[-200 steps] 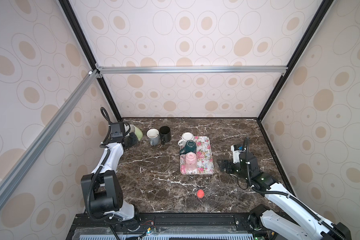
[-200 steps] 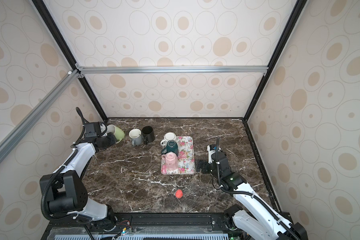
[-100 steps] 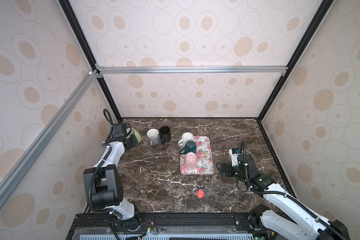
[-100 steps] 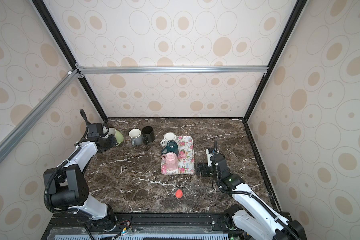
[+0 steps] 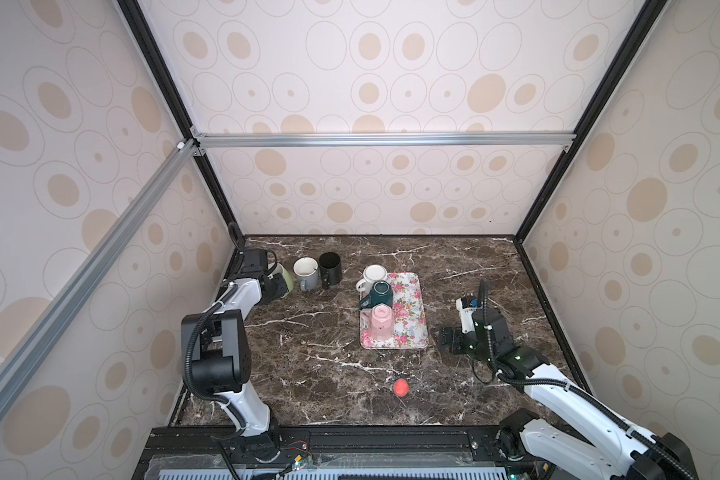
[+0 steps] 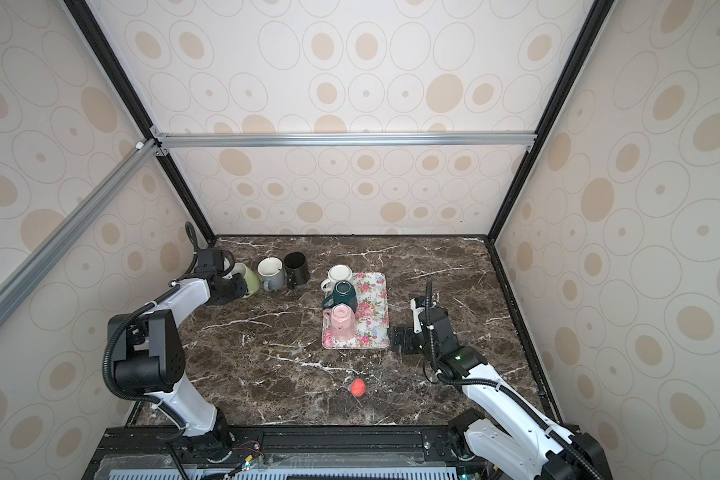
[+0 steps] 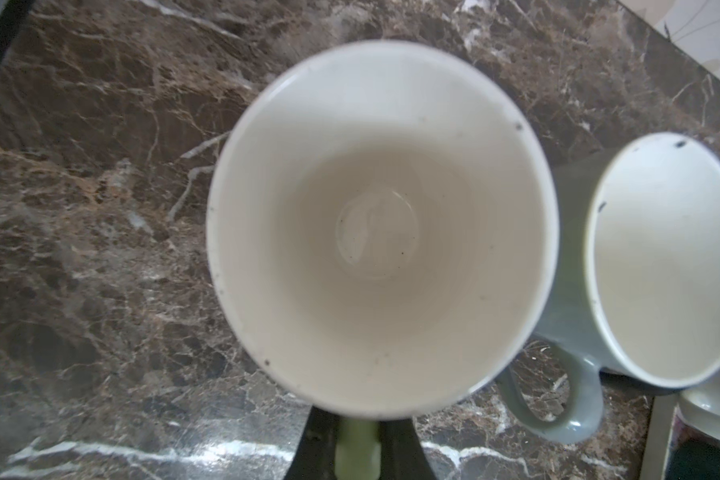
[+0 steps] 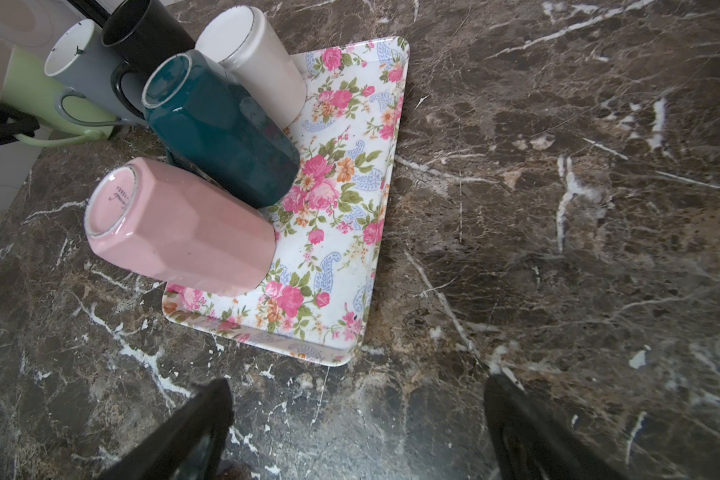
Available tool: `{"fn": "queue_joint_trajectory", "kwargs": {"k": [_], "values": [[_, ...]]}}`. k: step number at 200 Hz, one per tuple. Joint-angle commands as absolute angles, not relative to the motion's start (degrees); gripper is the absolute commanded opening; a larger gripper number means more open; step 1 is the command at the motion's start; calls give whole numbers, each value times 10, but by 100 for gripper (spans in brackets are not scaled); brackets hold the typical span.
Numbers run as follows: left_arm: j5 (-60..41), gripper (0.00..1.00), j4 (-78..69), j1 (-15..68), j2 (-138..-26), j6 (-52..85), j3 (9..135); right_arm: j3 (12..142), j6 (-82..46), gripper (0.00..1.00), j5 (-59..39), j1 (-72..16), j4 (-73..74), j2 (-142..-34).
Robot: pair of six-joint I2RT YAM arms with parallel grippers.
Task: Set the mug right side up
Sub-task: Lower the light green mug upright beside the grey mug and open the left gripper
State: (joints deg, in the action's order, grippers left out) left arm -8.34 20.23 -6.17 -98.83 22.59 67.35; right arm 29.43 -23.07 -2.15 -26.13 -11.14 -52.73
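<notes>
Holding the green mug [image 5: 286, 278] by its handle, left tool [image 5: 276, 286] stays clamped; right tool [image 5: 444, 339] still gapes empty

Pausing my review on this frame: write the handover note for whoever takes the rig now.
Left gripper: shut on the handle of the green mug, which is still being lowered mouth up at back left, beside the grey mug and black mug, both upright.
Right gripper: open, empty, by the tray's near right corner.
Done: green mug is right side up.
Left: set it down upright on the table, then let go of it. The pink mug and teal mug on the tray, and the white mug at its far corner, are bottom up.
</notes>
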Motion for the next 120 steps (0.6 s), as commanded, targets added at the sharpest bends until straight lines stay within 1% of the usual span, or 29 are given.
{"fn": "queue_joint_trajectory", "kwargs": {"k": [1, 54, 120], "values": [[-63, 0, 168, -50, -983, 220, 721, 288, -232, 97, -22, -260, -106, -530], [-30, 0, 178, -26, -998, 214, 735, 291, -230, 97, -22, -259, -104, -546], [-2, 0, 192, -19, -1008, 205, 741, 292, -227, 97, -20, -260, -110, -549]]}}
